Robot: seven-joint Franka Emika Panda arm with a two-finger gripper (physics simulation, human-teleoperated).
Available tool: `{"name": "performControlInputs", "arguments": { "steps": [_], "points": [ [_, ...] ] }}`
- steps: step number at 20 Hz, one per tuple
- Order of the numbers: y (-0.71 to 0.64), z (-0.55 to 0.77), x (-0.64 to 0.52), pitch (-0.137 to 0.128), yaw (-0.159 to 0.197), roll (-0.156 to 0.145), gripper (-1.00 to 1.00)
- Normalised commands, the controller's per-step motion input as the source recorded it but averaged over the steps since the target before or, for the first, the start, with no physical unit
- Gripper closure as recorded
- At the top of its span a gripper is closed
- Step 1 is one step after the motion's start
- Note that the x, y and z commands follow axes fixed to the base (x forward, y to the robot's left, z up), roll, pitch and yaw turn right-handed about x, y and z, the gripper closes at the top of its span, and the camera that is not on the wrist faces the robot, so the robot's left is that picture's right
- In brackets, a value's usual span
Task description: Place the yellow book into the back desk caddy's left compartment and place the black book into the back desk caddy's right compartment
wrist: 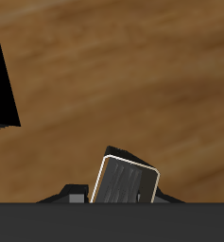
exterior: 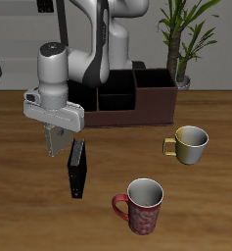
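Gripper [exterior: 59, 140] above wooden table [exterior: 29, 221], clamped on small greyish-beige yellow book [wrist: 125, 181]; slim all-black rectangular book [exterior: 77, 168] upright just beside; long reddish-brown back desk caddy [exterior: 152, 106] farther back.

I see a matt brown wooden table [exterior: 20, 211] with visible grain under the jaws. Between them, the thick greyish-beige book [wrist: 125, 181] looks dull, streaked (paper-like). Beside them, the slim black book [exterior: 77, 169] reads flat matt.

Cream mug [exterior: 191, 143], red mug [exterior: 141, 206], potted plant [exterior: 186, 39]
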Motion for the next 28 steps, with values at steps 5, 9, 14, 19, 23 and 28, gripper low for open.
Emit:
{"name": "performControlInputs", "arguments": {
  "steps": [5, 9, 14, 19, 23, 28],
  "points": [
    [0.06, 0.31, -0.08, -0.025, 0.034, 0.013, 1.00],
    [0.15, 0.65, -0.06, -0.041, 0.076, 0.016, 1.00],
    [0.10, 0.80, -0.07, -0.085, 0.073, 0.015, 1.00],
    [0.15, 0.66, -0.19, -0.056, 0.102, 0.033, 1.00],
    [0.17, 0.48, -0.22, -0.050, 0.062, 0.038, 1.00],
    [0.12, 0.21, -0.15, -0.022, 0.030, 0.020, 1.00]
  ]
}}
